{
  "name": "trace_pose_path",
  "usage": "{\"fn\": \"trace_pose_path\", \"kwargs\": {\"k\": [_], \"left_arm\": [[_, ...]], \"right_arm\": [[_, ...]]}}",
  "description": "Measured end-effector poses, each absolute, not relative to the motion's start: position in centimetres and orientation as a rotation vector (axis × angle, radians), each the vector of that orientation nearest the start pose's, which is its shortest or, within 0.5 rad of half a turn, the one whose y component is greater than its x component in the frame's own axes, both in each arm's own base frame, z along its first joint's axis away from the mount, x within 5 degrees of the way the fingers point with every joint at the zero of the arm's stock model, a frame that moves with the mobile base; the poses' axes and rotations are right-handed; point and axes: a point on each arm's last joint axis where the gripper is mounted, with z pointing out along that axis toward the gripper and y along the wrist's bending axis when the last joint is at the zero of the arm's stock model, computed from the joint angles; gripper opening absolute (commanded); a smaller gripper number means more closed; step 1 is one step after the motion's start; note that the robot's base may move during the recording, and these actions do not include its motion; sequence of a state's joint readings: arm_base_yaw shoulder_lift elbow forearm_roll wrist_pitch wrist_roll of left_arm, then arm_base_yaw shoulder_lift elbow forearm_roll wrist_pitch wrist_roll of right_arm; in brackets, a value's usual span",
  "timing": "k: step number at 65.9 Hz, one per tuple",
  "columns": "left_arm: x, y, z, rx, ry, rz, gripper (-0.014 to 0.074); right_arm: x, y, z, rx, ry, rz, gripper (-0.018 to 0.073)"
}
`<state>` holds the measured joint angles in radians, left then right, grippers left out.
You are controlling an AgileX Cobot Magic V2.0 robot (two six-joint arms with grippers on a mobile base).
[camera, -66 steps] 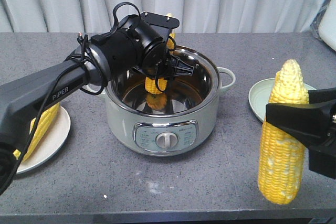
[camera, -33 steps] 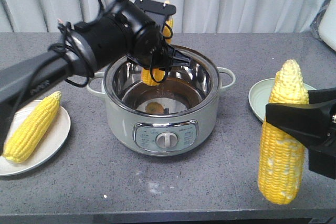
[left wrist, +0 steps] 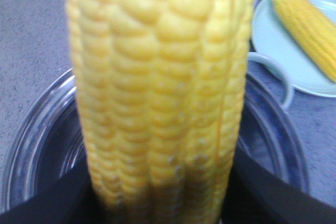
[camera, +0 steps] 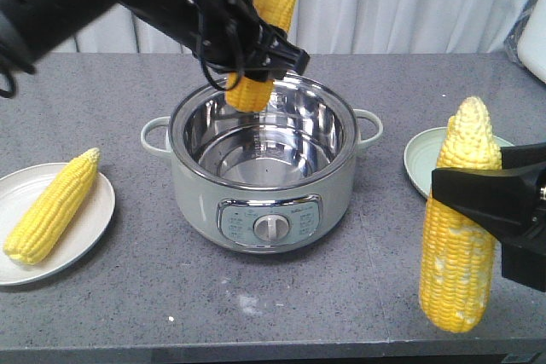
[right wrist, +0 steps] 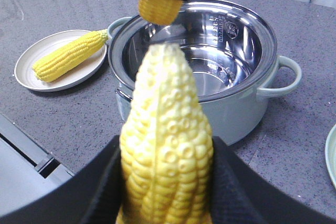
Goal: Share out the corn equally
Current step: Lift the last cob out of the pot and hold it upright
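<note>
My left gripper (camera: 256, 53) is shut on a yellow corn cob (camera: 266, 23) and holds it upright over the back rim of the steel pot (camera: 264, 210). That cob (left wrist: 157, 87) fills the left wrist view. A second corn cob (camera: 53, 205) lies on the white plate (camera: 95, 219) at the left. At the right front, my right gripper (camera: 490, 198) is shut on a third cob (camera: 459, 219), upright above the table; the right wrist view shows this cob (right wrist: 167, 145) between the black fingers (right wrist: 105, 182). The pale green plate (camera: 420, 159) behind it holds another cob.
The pot's inside (right wrist: 220, 61) is bare steel, with a handle on each side (right wrist: 286, 74). A control knob (camera: 271, 228) faces the table's front edge. Grey curtains hang behind the table.
My left arm has risen, lifting its cob from inside the pot to above the rim, and no longer covers the left plate. The right gripper and its cob have not moved.
</note>
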<state>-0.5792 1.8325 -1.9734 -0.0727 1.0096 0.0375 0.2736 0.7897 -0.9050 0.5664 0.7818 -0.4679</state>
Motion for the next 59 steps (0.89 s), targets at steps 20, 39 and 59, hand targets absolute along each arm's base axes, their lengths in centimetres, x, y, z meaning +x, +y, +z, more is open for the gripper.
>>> {"fn": "trace_pose_path", "kwargs": {"k": [20, 39, 59], "left_arm": [[29.6, -19.8, 40.8, 0.76, 2.172, -0.415, 0.03], [23.7, -16.0, 40.2, 0.72, 2.083, -0.416, 0.03], [18.0, -12.4, 39.3, 0.736, 2.011, -0.399, 0.03]], "right_arm": [[12.9, 7.2, 38.2, -0.566, 1.996, 0.543, 0.0194], [12.9, 7.2, 38.2, -0.566, 1.996, 0.543, 0.0194], [12.9, 7.2, 38.2, -0.566, 1.996, 0.543, 0.0194]]}}
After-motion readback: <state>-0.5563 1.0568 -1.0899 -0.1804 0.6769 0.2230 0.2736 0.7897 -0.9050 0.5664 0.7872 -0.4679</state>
